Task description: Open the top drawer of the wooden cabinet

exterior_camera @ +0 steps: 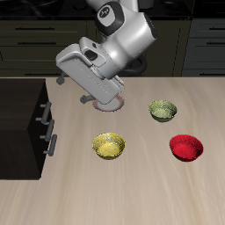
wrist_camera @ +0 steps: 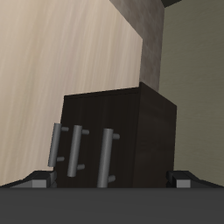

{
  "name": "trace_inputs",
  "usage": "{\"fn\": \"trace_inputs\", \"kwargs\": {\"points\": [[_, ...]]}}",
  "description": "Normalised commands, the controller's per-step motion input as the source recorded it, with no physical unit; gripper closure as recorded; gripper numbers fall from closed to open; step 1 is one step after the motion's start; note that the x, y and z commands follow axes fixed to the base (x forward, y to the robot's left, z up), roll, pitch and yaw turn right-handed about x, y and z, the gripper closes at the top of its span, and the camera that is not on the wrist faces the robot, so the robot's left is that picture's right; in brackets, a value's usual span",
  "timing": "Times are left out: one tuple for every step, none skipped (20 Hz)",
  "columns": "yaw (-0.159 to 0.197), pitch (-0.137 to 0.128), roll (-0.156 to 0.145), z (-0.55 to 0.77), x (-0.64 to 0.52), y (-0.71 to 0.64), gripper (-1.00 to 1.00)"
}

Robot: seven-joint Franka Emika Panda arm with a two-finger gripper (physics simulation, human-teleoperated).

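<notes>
Exterior view: wooden cabinet [exterior_camera: 25,127] at the table's edge, front facing the bowls, top drawer [exterior_camera: 41,112] flush with the front, so not yet opened. Gripper [exterior_camera: 107,98] well apart from the cabinet, over a pinkish plate [exterior_camera: 111,104], turned toward the handles. Wrist view: three grey bar handles [wrist_camera: 80,148] ahead, none touched; fingertips [wrist_camera: 35,180] wide apart at the frame's edge, holding nothing. Left to do: approach, grasp the uppermost handle, pull the drawer out

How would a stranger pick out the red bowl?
On the light table, look to the end away from the dark wooden cabinet. The red bowl sits there, nearer the front edge than the olive bowl; the yellow bowl lies closer to the cabinet.
</notes>
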Motion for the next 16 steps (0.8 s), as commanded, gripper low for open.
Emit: {"fn": "trace_inputs", "kwargs": {"points": [[-0.018, -0.006, -0.086, -0.16, 0.00, -0.21, -1.00], [-0.034, 0.049, 0.015, -0.15, 0.05, -0.15, -1.00], [0.030, 0.011, -0.076, -0.19, 0.02, -0.30, -1.00], [0.029, -0.016, 0.020, -0.09, 0.06, 0.09, -1.00], [0.026, 0.033, -0.037, -0.26, -0.01, -0.21, -1.00], [0.000, 0.000, 0.000, 0.01, 0.01, 0.09, -1.00], [-0.015, -0.008, 0.041, 0.01, 0.04, 0.04, -1.00], [-0.017, 0.058, -0.111, -0.28, 0.06, -0.50, -1.00], [0.005, 0.013, 0.071, -0.13, 0.08, -0.04, -1.00], [-0.013, 0.094, 0.023, -0.27, 0.01, -0.01, -1.00], [0.038, -0.055, -0.014, -0.02, 0.01, 0.04, -1.00], [0.009, 0.000, 0.021, -0.06, 0.02, 0.05, -1.00], [0.013, 0.014, -0.053, -0.09, 0.00, -0.07, -1.00], [-0.056, 0.035, 0.041, -0.06, 0.04, 0.01, -1.00], [0.055, -0.042, -0.061, -0.03, -0.02, -0.02, -1.00], [-0.007, 0.032, 0.021, -0.05, 0.02, -0.04, -1.00]]}}
